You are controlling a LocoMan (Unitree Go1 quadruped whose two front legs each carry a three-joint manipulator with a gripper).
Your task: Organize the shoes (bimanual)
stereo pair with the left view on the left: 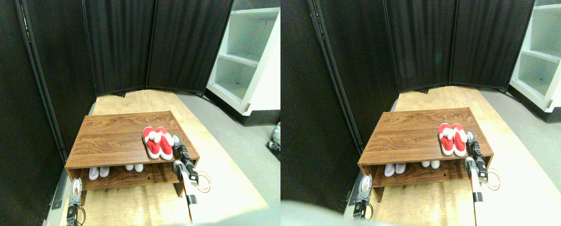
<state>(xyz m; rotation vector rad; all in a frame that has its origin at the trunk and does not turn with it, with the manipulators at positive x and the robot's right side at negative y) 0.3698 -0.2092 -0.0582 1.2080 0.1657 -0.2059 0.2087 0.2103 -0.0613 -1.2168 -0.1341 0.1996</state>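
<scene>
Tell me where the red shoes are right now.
The red shoes sit side by side on top of the wooden shoe rack, near its right front corner, just left of the right hand; pale shoe toes show on the shelf below.

The red shoes (157, 141) carry white trim at their openings. The counter (116, 136) is brown with a streaked wood grain (its lower shelf the same). Two pale whitish pairs (99, 172) (134, 167) show beneath. The curtains (120, 42) are black, the floor board (134, 202) light tan, the shelving (243, 52) white.
</scene>
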